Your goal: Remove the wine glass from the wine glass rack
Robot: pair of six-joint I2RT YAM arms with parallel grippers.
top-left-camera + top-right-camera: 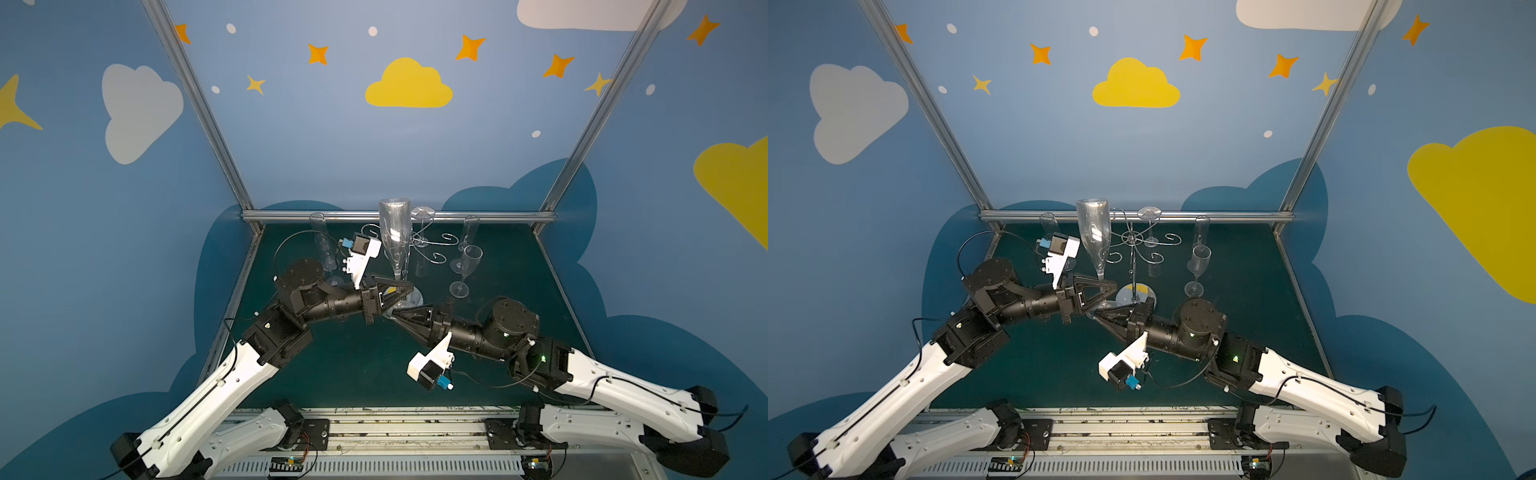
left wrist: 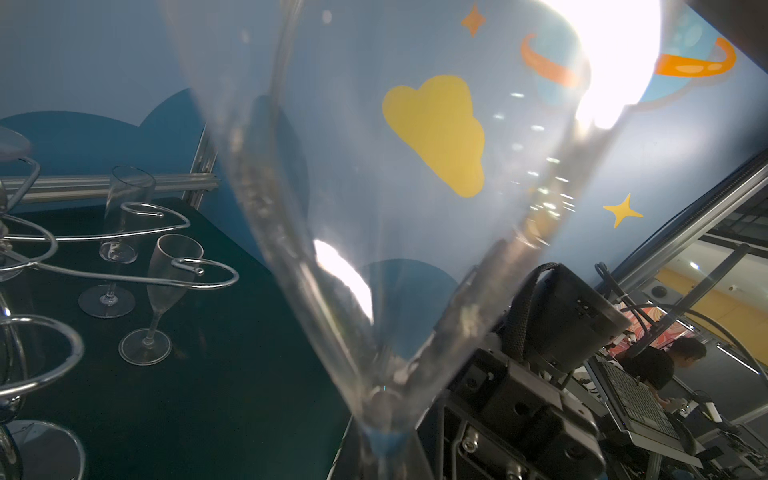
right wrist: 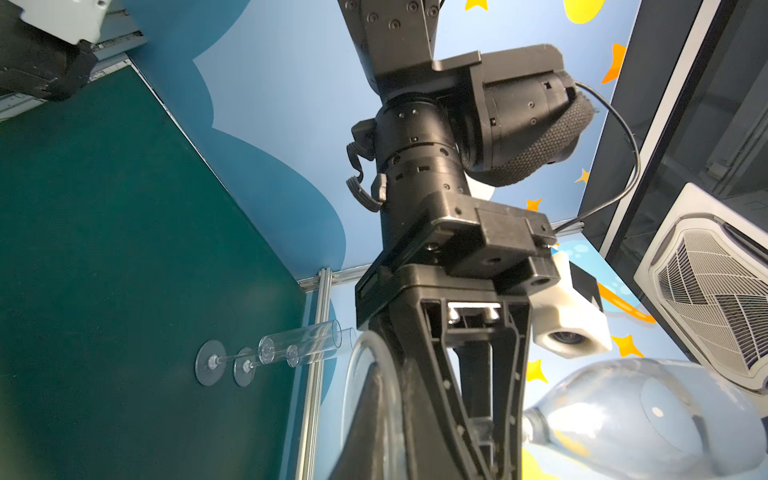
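A clear wine glass (image 1: pixel 394 237) (image 1: pixel 1094 237) is held upright, bowl up, just left of the chrome wine glass rack (image 1: pixel 428 245) (image 1: pixel 1133 249). My left gripper (image 1: pixel 409 288) (image 1: pixel 1113 288) is shut on its stem, just under the bowl. My right gripper (image 1: pixel 395 314) (image 1: pixel 1096 318) is shut on the rim of its round foot (image 3: pixel 365 386). In the left wrist view the bowl (image 2: pixel 395 208) fills the middle. The right wrist view shows the left gripper's fingers (image 3: pixel 515 395) closed round the stem (image 3: pixel 482 428). Another glass (image 1: pixel 1154 268) hangs upside down from a rack arm.
Two flutes (image 1: pixel 465 266) (image 1: pixel 469 232) stand right of the rack, and another pair (image 1: pixel 322 245) stands at the back left, behind the left wrist. The rack's mirror disc base (image 1: pixel 1136 295) lies beside both grippers. An aluminium rail (image 1: pixel 399 216) bounds the green table's far edge.
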